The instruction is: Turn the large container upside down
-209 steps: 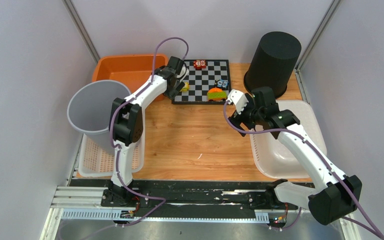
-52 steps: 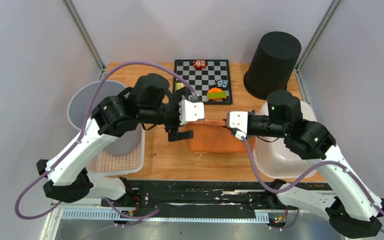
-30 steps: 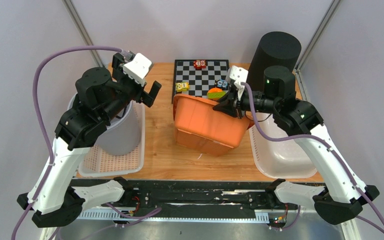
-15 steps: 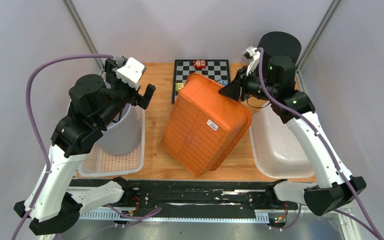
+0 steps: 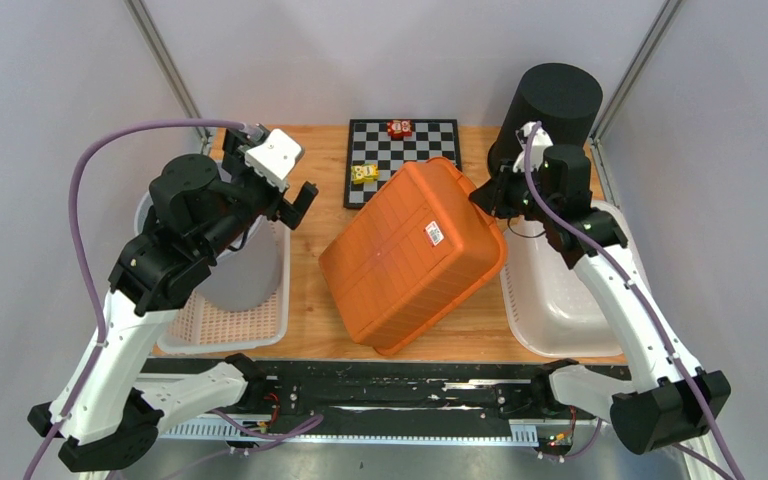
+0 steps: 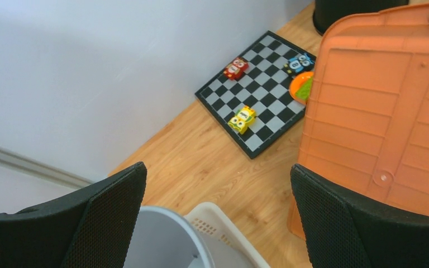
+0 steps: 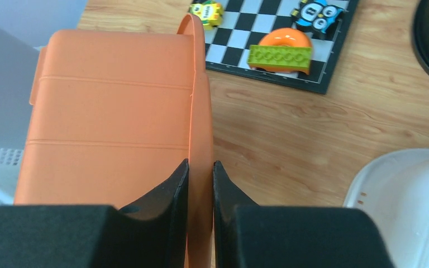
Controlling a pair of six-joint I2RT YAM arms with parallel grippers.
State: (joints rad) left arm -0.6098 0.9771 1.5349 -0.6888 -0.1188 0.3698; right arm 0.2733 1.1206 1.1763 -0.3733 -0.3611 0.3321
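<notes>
The large container (image 5: 410, 255) is an orange rectangular tub, now bottom-up and tilted over the middle of the table, its ribbed base and a white label facing the top camera. My right gripper (image 5: 484, 196) is shut on its rim at the far right corner; in the right wrist view the thin orange rim (image 7: 200, 139) runs between the two black fingers (image 7: 174, 187). My left gripper (image 5: 295, 202) stands open above the grey bucket, apart from the tub; the tub's base (image 6: 380, 106) fills the right of the left wrist view.
A grey bucket (image 5: 215, 260) sits in a white slotted basket (image 5: 195, 325) at the left. A chessboard (image 5: 390, 150) with small toys lies at the back, a black upturned bin (image 5: 550, 120) at back right, a white tub (image 5: 565, 300) at the right.
The right gripper has swung the orange tub further over and higher, its base now flatter toward the camera. The left arm has moved up and aside and stays open.
</notes>
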